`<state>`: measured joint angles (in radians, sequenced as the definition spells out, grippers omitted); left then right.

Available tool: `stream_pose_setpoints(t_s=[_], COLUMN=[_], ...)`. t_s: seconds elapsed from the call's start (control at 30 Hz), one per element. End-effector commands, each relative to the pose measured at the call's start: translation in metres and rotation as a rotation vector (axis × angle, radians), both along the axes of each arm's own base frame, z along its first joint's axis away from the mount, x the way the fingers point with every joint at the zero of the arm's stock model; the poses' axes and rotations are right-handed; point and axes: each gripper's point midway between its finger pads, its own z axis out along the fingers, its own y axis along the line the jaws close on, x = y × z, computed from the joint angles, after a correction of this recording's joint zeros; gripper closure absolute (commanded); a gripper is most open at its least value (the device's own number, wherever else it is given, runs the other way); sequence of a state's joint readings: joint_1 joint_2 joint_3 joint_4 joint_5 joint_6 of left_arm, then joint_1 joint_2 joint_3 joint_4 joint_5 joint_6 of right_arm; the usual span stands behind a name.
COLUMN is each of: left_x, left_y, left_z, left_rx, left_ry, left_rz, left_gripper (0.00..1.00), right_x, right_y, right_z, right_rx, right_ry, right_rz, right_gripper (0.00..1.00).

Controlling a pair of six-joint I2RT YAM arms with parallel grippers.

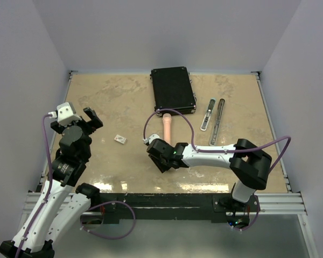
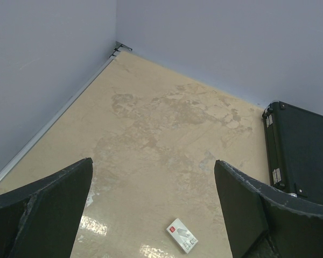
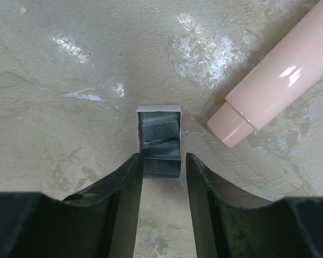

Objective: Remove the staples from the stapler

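Observation:
The staples [image 3: 159,142] are grey blocks lying in a small white open tray [image 3: 158,109] on the table, beside the tip of a pink stick [image 3: 274,72]. My right gripper [image 3: 164,158] is low at the tray's near end, jaws narrowly open on either side of the nearest block. In the top view the right gripper [image 1: 151,147] is mid-table next to the tray [image 1: 146,141]. The stapler [image 1: 207,114] lies at the back right, away from both grippers. My left gripper [image 1: 90,119] is wide open and empty, raised at the left; it also shows in the left wrist view [image 2: 153,161].
A black case [image 1: 173,89] lies at the back centre. A long dark metal strip [image 1: 218,121] lies beside the stapler. The pink stick [image 1: 167,126] lies in front of the case. A small white card [image 1: 120,139] with a red mark lies on the table to the right of the left gripper [image 2: 182,236].

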<state>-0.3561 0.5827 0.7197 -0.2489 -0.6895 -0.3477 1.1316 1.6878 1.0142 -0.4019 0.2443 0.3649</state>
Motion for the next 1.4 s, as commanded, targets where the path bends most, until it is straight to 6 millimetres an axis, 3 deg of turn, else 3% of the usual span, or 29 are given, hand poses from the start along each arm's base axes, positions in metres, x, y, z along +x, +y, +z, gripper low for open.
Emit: stream_pose_setpoints(t_s=[0.0,0.43,0.67,0.77,1.0,1.37], left_x=[0.001,0.001,0.001,0.001,0.001,0.001], left_y=[0.002,0.002,0.002,0.003,0.002,0.002], left_z=[0.006,0.008,0.007,0.006,0.007,0.007], left_rx=[0.005,0.003,0.006,0.006,0.006,0.005], left_ry=[-0.028,-0.034,-0.029,-0.029,-0.029,-0.031], left_rz=[0.015,0.015,0.016,0.016,0.012,0.015], left_gripper=[0.0,0.0,0.0,0.0,0.0,0.0], right_x=[0.009,0.009,0.012,0.018,0.025,0.018], right_y=[0.011,0.014,0.013,0.003,-0.023,-0.023], right_z=[0.014,0.032,0.045,0.047,0.032,0.011], right_rx=[0.041,0.083,0.108,0.098,0.042,0.031], right_ry=[-0.03,-0.033,-0.048,-0.056,-0.043,0.005], right_rz=[-0.005,-0.029,-0.081,-0.156,-0.258,-0.258], right_gripper=[0.57,0.55,0.58,0.6,0.62,0.63])
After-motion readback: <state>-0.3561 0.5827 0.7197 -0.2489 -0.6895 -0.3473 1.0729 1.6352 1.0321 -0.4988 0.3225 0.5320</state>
